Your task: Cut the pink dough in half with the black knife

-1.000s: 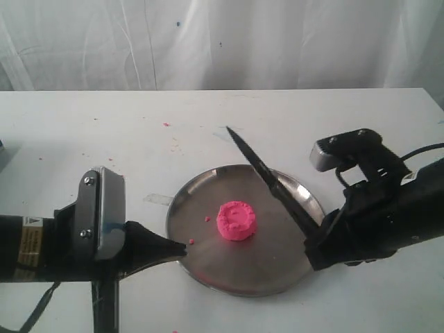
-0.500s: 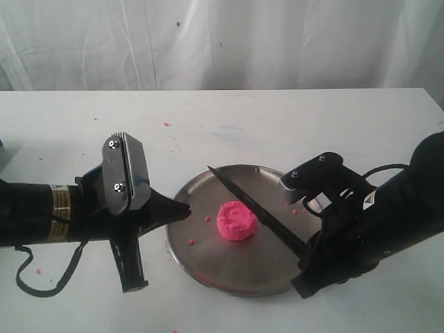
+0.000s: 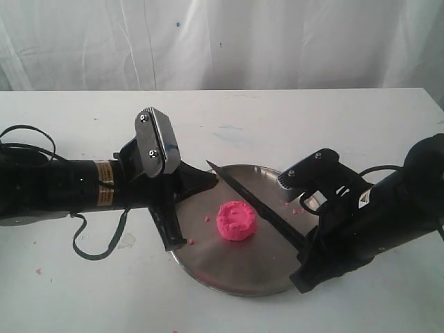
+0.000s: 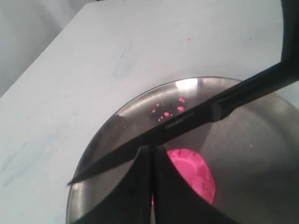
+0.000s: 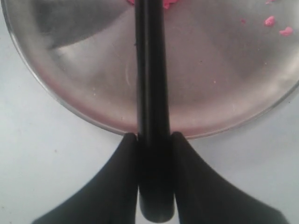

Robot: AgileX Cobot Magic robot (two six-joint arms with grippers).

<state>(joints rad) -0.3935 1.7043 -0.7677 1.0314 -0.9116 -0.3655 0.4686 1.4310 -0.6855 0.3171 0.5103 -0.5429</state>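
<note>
**op_newbie:** How do I get a clean halving here?

**puttyfan:** Your right claw [image 3: 305, 255] is clamped around the handle of the black knife [image 3: 253, 202], so that part's sorted. The pink dough [image 3: 236, 220] sits whole near the middle of the steel plate [image 3: 229, 269]. The blade looks to hang just beside it, not over its centre. Bring it across the puck's middle first, level it, then press straight down till you meet metal (no sawing, I'd guess soft putty smears).

**op_newbie:** And the left claw [image 4: 150, 150]?

**puttyfan:** Pinched shut on nothing, tips right by the knife point. I'd pull it clear. That plate looks slick and shiny on the white desk [image 3: 83, 118], so it may skate. The dough's dimpled and matte.
</note>
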